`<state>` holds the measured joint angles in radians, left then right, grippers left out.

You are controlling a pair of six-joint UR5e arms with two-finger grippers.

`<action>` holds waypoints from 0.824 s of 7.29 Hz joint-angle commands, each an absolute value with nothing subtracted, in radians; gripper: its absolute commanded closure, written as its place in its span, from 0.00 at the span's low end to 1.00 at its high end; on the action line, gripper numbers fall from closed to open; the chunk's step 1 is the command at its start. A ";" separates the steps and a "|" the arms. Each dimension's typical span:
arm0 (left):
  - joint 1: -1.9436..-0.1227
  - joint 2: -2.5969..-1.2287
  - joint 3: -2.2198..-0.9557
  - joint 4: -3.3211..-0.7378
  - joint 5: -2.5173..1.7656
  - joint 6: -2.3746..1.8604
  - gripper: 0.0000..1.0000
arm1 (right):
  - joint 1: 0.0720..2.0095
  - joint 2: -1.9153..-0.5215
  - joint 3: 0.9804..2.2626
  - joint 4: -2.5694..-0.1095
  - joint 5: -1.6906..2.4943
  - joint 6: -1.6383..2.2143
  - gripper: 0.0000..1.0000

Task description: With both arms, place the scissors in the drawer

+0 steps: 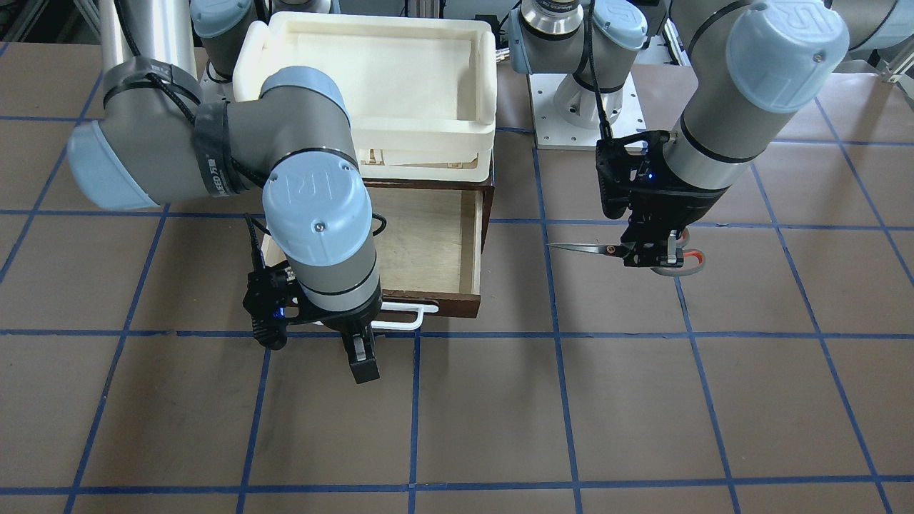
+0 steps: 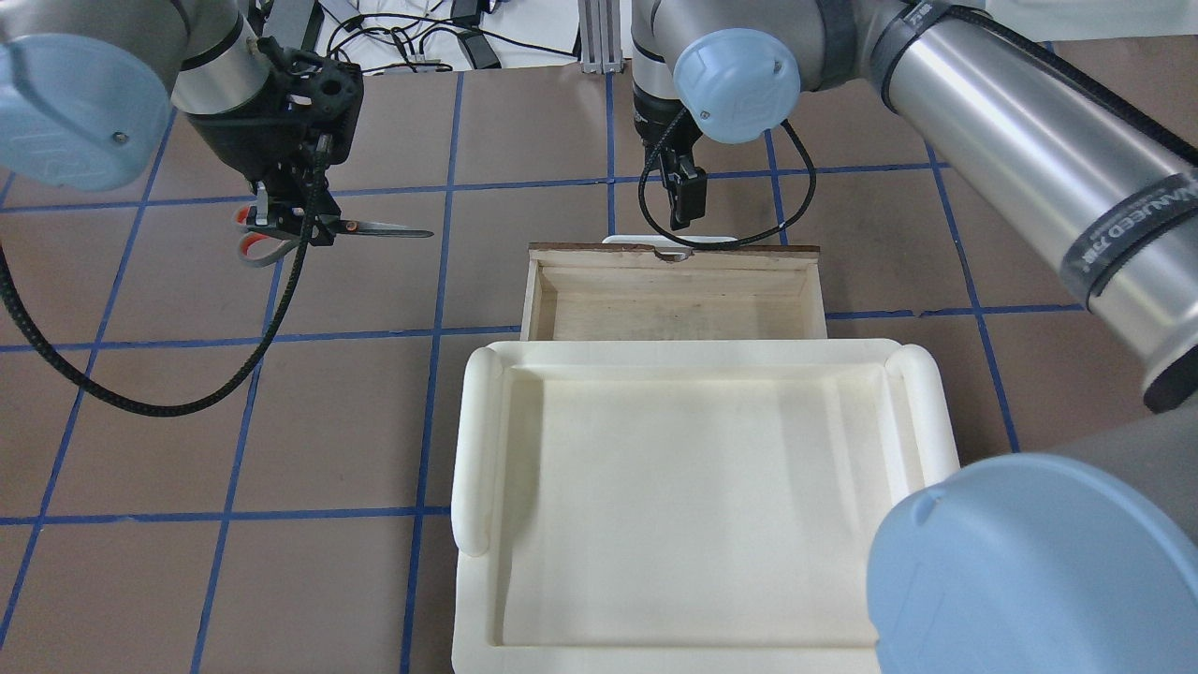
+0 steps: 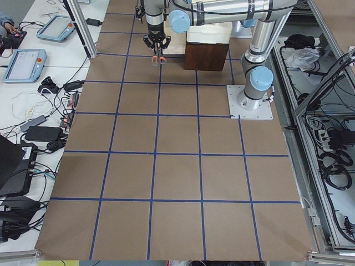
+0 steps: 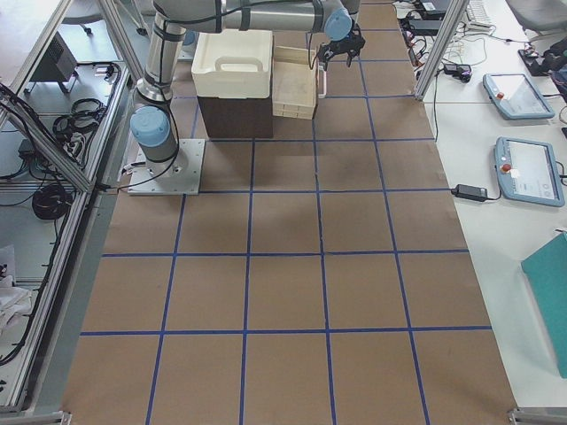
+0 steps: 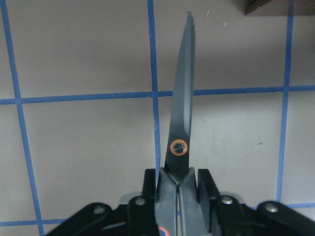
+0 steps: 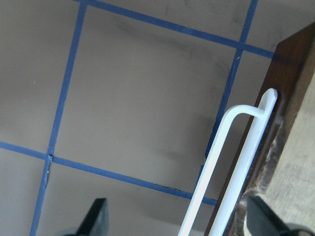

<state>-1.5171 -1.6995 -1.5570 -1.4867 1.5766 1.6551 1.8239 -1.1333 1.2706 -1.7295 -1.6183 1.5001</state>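
Front view: left fingers [image 1: 640, 255] clenched on the scissors [image 1: 585, 248], with the open drawer [image 1: 480, 243] well apart beyond the blade tips.

Right wrist view: right fingers [image 6: 98, 219] released, handle [image 6: 231, 147] below them, ungripped.

Likely the carrying step. Next, bring the blades over the drawer and let go.

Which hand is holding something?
Left black hand, shut on the small grey-handled silver scissors. Right hand is open and empty, above the white bar handle.

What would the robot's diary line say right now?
left jaws: shut on grey-handled silver scissors | right jaws: open by white bar handle | dark wooden drawer: open
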 commanded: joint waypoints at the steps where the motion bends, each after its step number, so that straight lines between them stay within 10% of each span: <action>1: -1.522 -1.698 -1.557 -1.494 1.572 1.640 1.00 | 1.815 -1.213 1.288 -1.723 -1.670 1.227 0.00; 6: -1.776 -1.744 -1.505 -1.522 1.466 1.382 1.00 | 1.732 -1.341 1.348 -1.720 -1.666 0.596 0.00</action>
<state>-1.7181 -1.7218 -1.5077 -1.5246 1.5333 1.4162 1.7633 -1.3153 1.3450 -1.7208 -1.6754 0.7356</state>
